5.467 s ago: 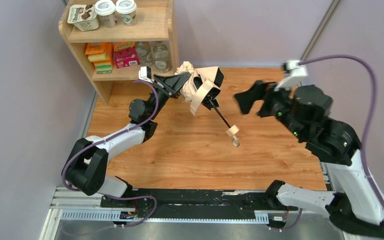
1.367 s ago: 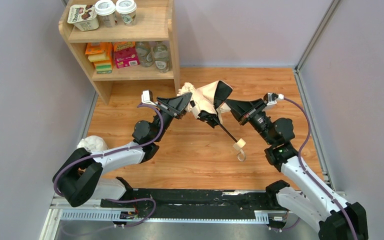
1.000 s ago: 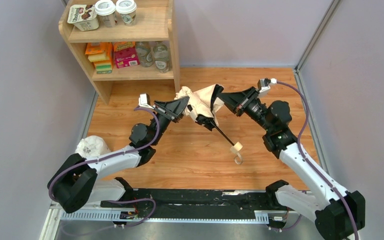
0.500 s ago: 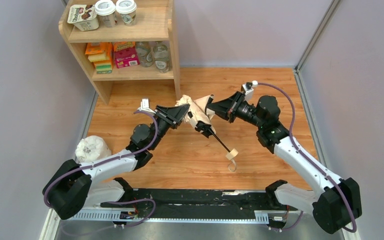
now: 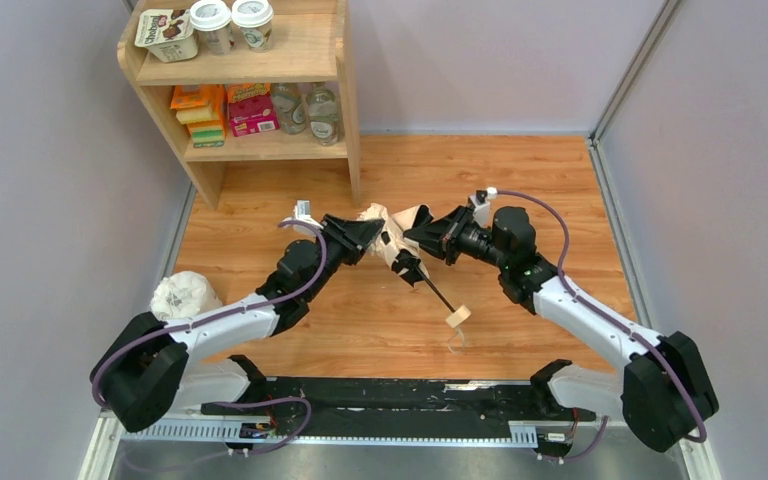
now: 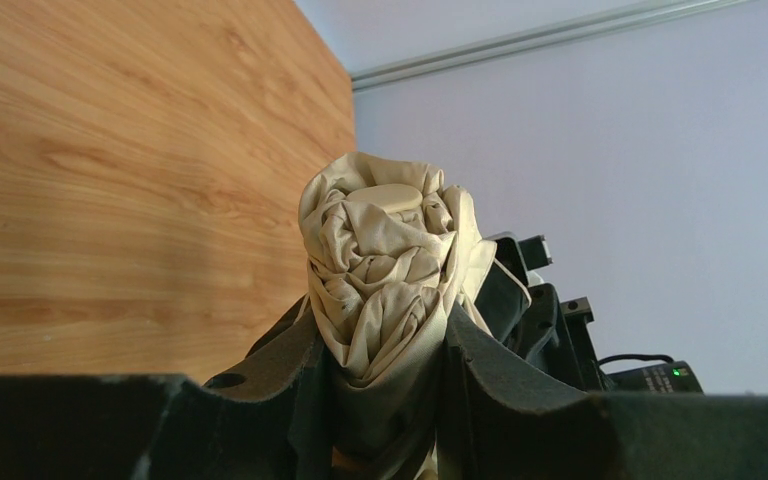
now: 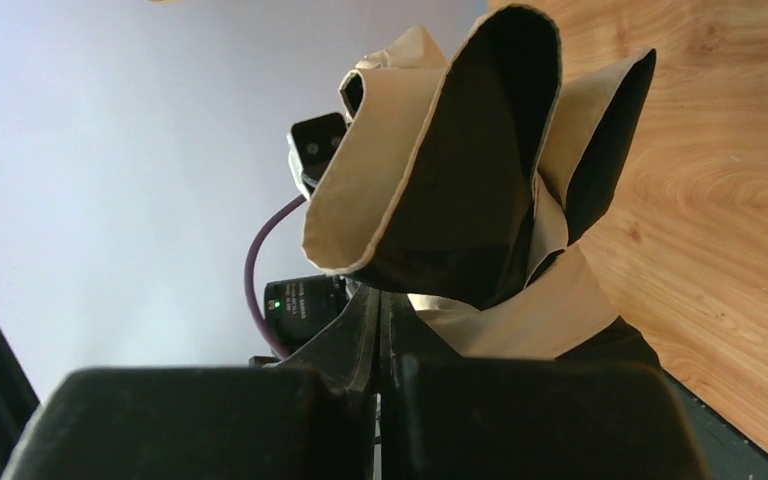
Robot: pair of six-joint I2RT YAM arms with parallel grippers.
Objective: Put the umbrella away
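Note:
The umbrella (image 5: 392, 238) hangs over the middle of the wooden table, its beige canopy bunched up. A thin black shaft (image 5: 433, 291) slants down to the wooden handle (image 5: 457, 317) and the strap (image 5: 457, 339). My left gripper (image 5: 368, 240) is shut on the twisted canopy (image 6: 385, 260), fabric filling the space between its fingers (image 6: 500, 375). My right gripper (image 5: 418, 238) comes in from the right. Its jaws (image 7: 382, 335) are pressed together, right against a folded flap of the umbrella (image 7: 440, 180). I see no fabric between them.
A wooden shelf (image 5: 348, 90) stands at the back left, holding cups, boxes and bottles. A white lumpy plastic bag (image 5: 184, 296) lies by the left wall next to my left arm. Walls close in on the left, back and right.
The right gripper has swung left and nearer. The umbrella and both grippers have shifted toward the near edge; the handle hangs lower.

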